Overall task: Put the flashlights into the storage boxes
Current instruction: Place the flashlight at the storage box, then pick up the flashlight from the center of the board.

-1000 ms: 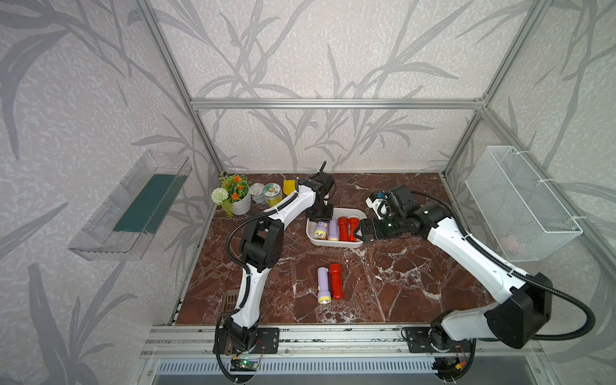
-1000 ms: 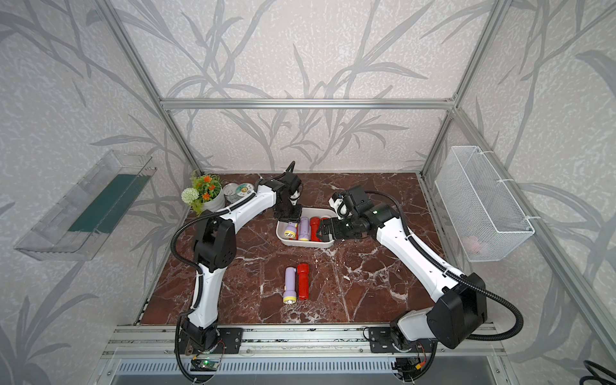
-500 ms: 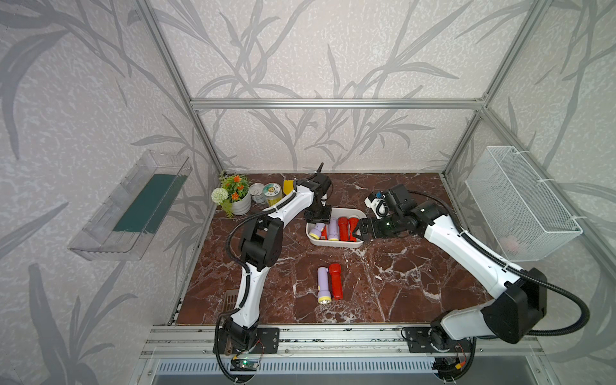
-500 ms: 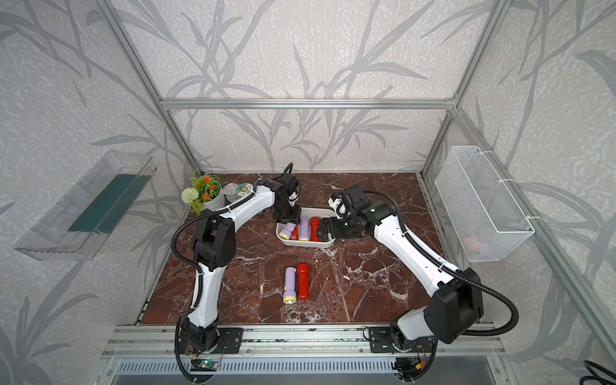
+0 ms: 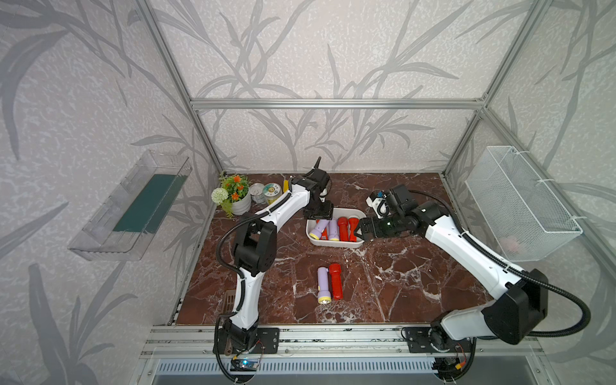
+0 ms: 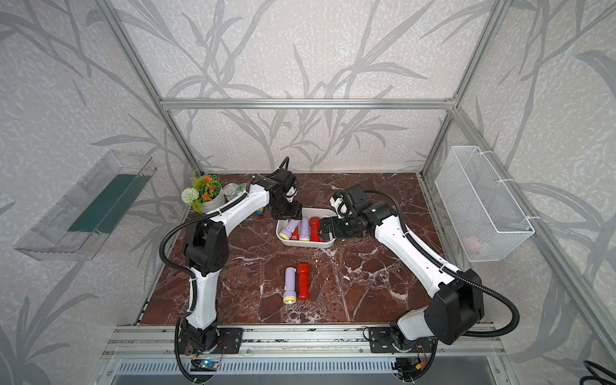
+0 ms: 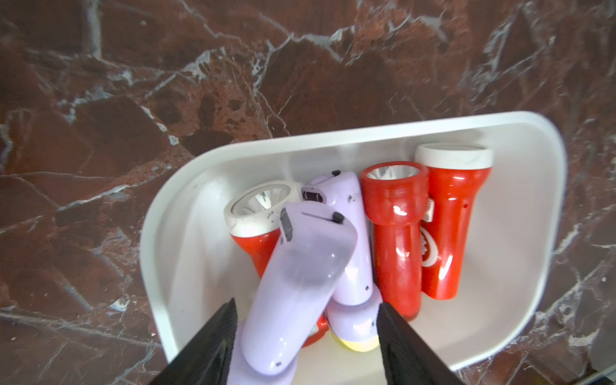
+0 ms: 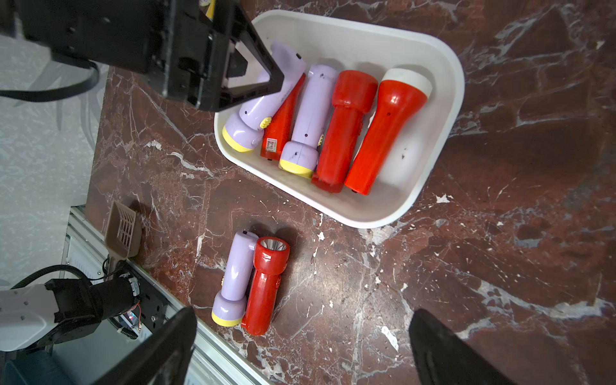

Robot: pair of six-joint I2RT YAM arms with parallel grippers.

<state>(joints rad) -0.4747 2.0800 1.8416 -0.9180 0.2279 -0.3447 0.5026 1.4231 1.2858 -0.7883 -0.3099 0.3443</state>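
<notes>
Left pincer (image 7: 306, 302): unclenched, gripping nothing; my jaws stand wider than the lilac plastic torch with a pale yellow head (image 7: 300, 266) lying between them; a gap shows at one jaw, and whether the other touches the torch's side I cannot tell. That torch lies tilted directly under this pincer, propped across a red plastic torch with a white-rimmed head (image 7: 253, 213) and against a second lilac plastic torch (image 7: 343, 193). All three are inside the white shallow rounded-corner plastic tub (image 7: 333, 135), which sits beneath this pincer and reaches out past its tips. Off to one side of the jaws, side by side in the tub, lie an all-red plastic torch (image 7: 393, 240) and a red plastic torch with a white head band (image 7: 446, 240); count in the tub: five.

Right pincer (image 8: 301, 310): spread wide and empty; in both top views it stands at the tub end nearest my right arm, just beside the white-banded red torch; its wrist view shows both fingers clear of the tub.

Outstanding: a third lilac plastic torch (image 8: 235, 276) and a second all-red plastic torch (image 8: 265, 286) lie touching, side by side, on the red-brown marble table (image 8: 500, 233); they are outside the tub, apart from both pincers, on the side toward my bases.
</notes>
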